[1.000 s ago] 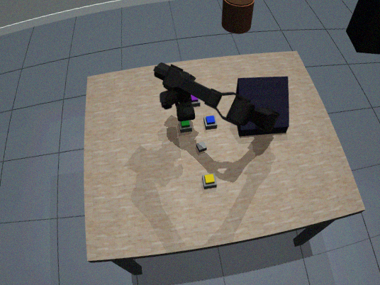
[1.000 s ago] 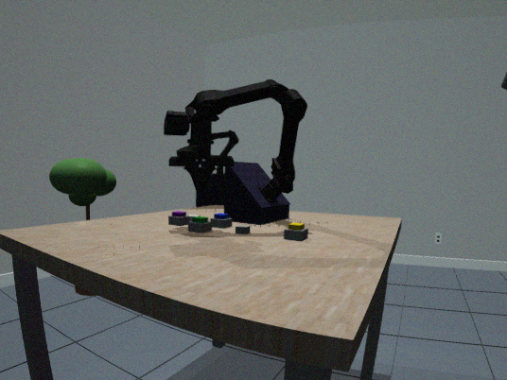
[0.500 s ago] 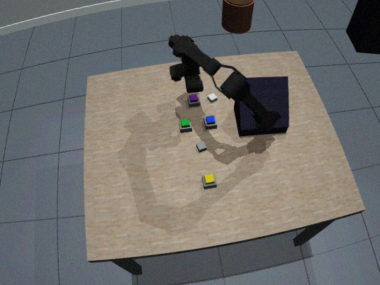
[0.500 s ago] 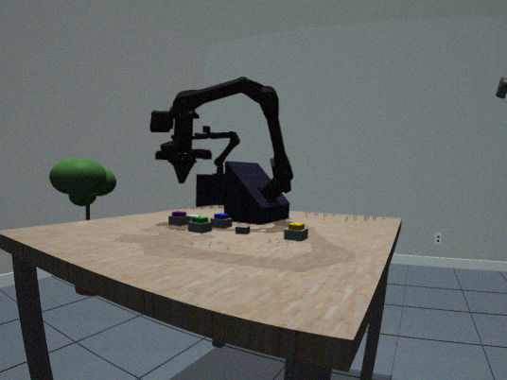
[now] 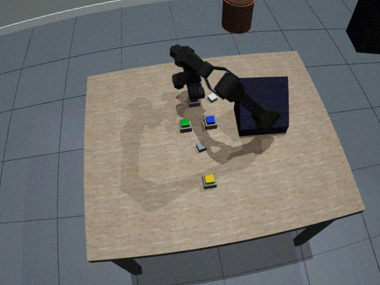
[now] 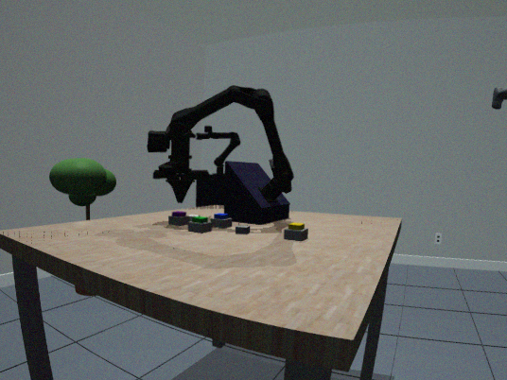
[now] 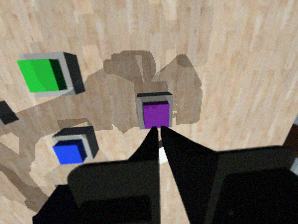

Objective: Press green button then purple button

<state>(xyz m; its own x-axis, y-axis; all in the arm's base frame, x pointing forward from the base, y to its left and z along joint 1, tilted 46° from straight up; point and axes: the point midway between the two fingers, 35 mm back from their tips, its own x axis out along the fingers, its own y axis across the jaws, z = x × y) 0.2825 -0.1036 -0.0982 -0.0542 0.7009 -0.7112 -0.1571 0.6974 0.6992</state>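
My gripper [image 6: 180,201] [image 7: 158,130] is shut with nothing between its fingertips. It points down and hangs a little above the purple button [image 6: 179,214] [image 7: 156,115], without touching it in the exterior view. In the top view the gripper covers most of the purple button. The green button [image 5: 185,123] [image 6: 200,219] [image 7: 40,75] stands beside it, its cap raised. In the wrist view the fingertips appear at the lower edge of the purple cap, which stands raised in its grey base.
The blue button [image 5: 210,120] [image 6: 220,215] [image 7: 69,152] is near the green and purple ones. The yellow button [image 5: 209,179] [image 6: 296,226] stands farther off. A grey block [image 5: 201,147] [image 6: 242,230] and a white block [image 5: 212,97] lie on the table [image 5: 117,227]. A dark sloped box [image 5: 266,92] [image 6: 246,180] stands by the arm's base.
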